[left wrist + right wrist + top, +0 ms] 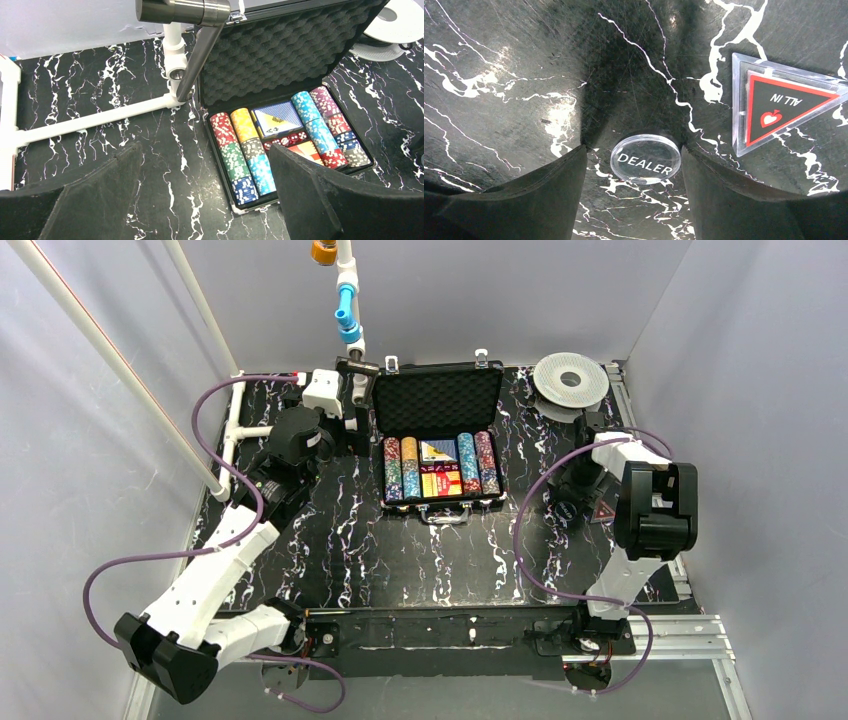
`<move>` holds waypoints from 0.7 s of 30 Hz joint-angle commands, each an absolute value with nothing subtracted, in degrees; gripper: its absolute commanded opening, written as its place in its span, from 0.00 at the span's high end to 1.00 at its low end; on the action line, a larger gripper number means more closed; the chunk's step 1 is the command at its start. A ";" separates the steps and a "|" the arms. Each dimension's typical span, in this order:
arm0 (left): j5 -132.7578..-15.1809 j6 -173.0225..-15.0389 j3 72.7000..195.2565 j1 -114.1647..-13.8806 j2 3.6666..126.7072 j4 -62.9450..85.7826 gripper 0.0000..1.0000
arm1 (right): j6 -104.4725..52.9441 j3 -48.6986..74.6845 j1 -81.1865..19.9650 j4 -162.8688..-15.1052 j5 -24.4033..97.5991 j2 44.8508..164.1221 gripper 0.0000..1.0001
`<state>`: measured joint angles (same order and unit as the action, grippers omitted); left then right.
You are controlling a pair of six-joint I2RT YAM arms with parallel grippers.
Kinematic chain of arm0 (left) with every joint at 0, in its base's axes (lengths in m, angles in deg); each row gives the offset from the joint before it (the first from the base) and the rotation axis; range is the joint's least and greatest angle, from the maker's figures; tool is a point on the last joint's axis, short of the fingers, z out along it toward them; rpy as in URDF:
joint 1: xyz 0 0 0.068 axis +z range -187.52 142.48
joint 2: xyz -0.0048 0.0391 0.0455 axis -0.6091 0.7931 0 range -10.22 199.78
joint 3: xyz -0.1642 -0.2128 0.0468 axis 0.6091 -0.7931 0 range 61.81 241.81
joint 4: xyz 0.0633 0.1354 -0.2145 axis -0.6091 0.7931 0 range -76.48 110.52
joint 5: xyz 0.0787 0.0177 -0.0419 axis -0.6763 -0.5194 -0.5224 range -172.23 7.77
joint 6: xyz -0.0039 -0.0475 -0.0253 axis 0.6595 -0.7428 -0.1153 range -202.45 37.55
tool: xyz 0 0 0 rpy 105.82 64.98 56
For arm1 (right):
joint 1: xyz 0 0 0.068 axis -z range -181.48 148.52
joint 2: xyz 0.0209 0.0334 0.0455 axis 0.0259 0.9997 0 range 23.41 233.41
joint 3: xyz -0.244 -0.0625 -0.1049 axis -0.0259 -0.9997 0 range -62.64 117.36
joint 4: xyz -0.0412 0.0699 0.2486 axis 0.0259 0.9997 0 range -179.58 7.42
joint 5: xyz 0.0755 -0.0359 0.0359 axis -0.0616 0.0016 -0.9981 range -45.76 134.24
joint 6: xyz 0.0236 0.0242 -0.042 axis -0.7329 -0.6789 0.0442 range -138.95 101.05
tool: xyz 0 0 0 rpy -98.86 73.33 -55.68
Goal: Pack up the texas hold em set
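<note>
Briefcase (437, 400) stood open midway along the table's (400, 560) far edge, lid upright, chip rows (393, 468) in its tray; bare surface ran to the near edge. Left hand (204, 149) hung wide open beside it. Right hand (634, 152), spread open, straddled the dealer button (645, 160) near the right edge.

Blk case (437, 400), multicolour chips (410, 472), blk/wht marbled table (350, 552).

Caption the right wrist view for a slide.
Right gripper open, straddling the clear DEALER button lying on the marbled table, ALL IN triangle alongside.
</note>
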<state>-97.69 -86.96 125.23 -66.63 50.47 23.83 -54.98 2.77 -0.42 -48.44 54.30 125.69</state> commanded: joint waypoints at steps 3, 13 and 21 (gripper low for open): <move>-98.48 -86.33 125.02 -66.87 48.77 23.28 0.01 | -54.97 3.15 -0.71 -45.99 56.97 126.39 0.25; -98.14 -86.32 125.08 -66.88 49.02 23.37 0.00 | -50.79 -0.85 -1.39 -46.46 56.16 121.62 0.23; -97.92 -86.41 124.98 -66.90 49.44 23.29 0.00 | -49.90 -0.15 -1.38 -48.80 52.28 123.85 0.32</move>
